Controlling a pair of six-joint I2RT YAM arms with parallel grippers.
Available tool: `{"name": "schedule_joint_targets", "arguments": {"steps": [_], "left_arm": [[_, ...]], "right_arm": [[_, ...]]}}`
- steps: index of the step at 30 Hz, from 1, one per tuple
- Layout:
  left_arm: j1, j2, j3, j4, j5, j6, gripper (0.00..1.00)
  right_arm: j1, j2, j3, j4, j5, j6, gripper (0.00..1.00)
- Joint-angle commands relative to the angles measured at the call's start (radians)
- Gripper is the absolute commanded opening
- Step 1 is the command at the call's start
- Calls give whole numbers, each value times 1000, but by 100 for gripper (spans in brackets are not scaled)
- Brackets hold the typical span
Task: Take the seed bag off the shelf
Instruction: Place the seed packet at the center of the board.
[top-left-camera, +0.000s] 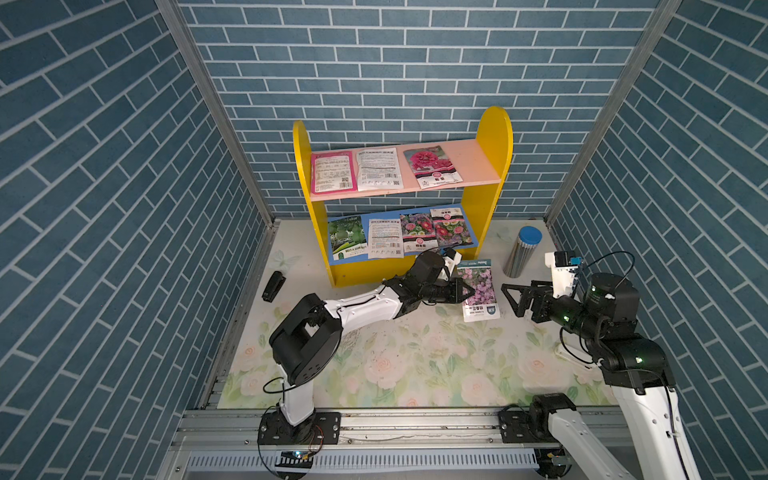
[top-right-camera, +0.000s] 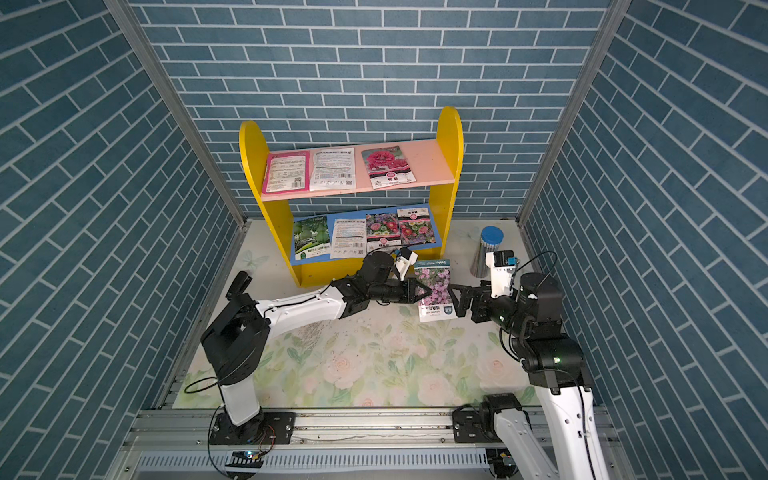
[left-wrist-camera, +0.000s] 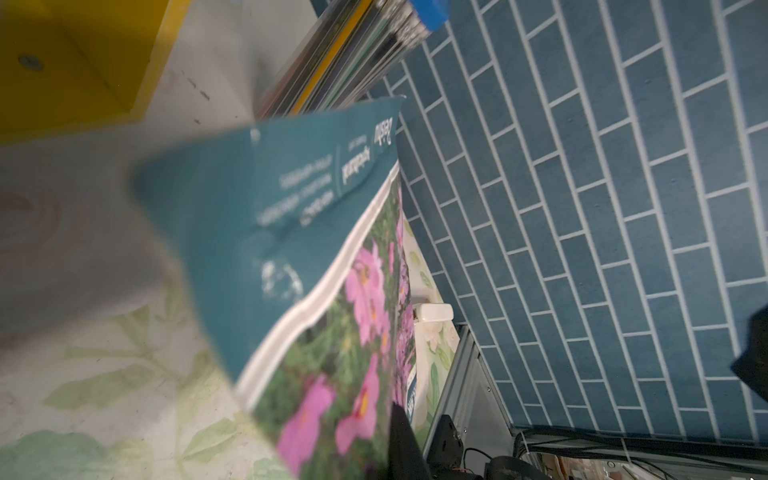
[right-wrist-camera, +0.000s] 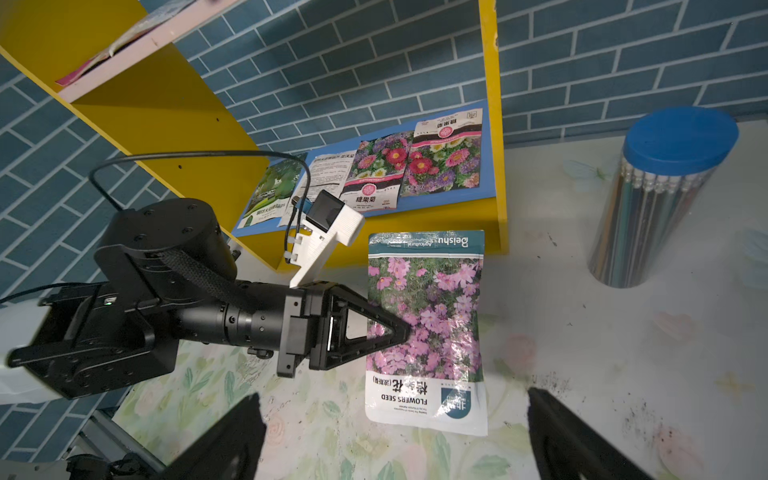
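In both top views the flowered desk (top-left-camera: 415, 353) fills the lower middle of the frame, bare where a bag could lie. Just right of centre the right claw (top-left-camera: 510, 300) stands wide and empty, pointing at the free edge of the seed bag (top-left-camera: 482, 291). The left claw (top-left-camera: 471, 291) is pinched narrow on that bag's opposite edge, which the right wrist view shows plainly.

The bag is clear of the shelf (top-left-camera: 492, 137), in front of its right yellow panel; whether its lower edge touches the desk cannot be told.

The step in hand looks like setting the bag down, or passing it across. Either way the film is thin and glossy, so it is likely to flop and slide. The left claw does well to lower the bag flat before letting go; if the right claw takes it, it should bite the free edge, not the middle, and only then should the left one release.

Any retreat should run toward the lower frame, away from the pencil tube (top-left-camera: 521, 253) at right and from the packets (top-left-camera: 384, 241) on the blue lower board behind.
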Motion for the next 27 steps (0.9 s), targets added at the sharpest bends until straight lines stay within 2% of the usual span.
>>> {"name": "schedule_joint_targets", "arguments": {"steps": [1,15,27], "left_arm": [[-6,54,47,14,-18,-24,0],[-19,291,302,-201,-53,-7,0],[-33,422,463,-337,-115,2,0]], "right_arm": [[1,-9,-32,-16,61,-22,100],[2,-25,-120,48,52,-16,100],[2,-18,-132,28,73,-31,100]]}}
